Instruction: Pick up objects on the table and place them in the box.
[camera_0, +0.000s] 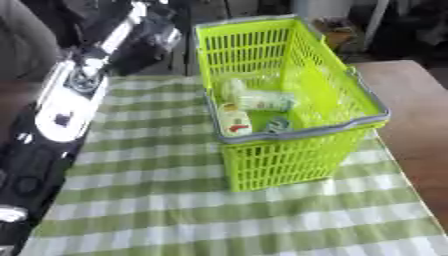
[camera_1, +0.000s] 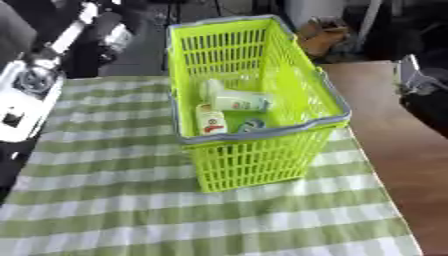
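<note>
1. Basket (camera_0: 289, 127): lime green with a grey rim; upright on the checked cloth (camera_0: 219, 215), towards its far right part; this serves as the box named in the task.
2. Contents: a pale bottle (camera_0: 262, 101) on its side; a small carton (camera_0: 234, 122) with a red mark beside it; a small blue-grey item (camera_1: 251, 124) at the near wall, identity not made out.
3. Cloth: no loose object visible on it in either view; judgement: the placing appears largely or wholly done.
4. Left arm (camera_0: 66, 100): white and black structure along the left edge, beside the cloth; the hand itself cannot be picked out, so whether its fingers are spread, closed or pinching cannot be told.
5. Right hand: not seen; a grey and black shape (camera_1: 418, 82) at the right edge of the right eye view may belong to the right arm, not confirmed.
6. Advice for the step: check the cloth for strays before any further reach; bring any further item over the rim and release it low inside, clear of the bottle; avoid nudging the basket.
7. Limits: the basket floor is partly screened by the near wall; the cloth's near and left parts are cut off or covered by the arm.
</note>
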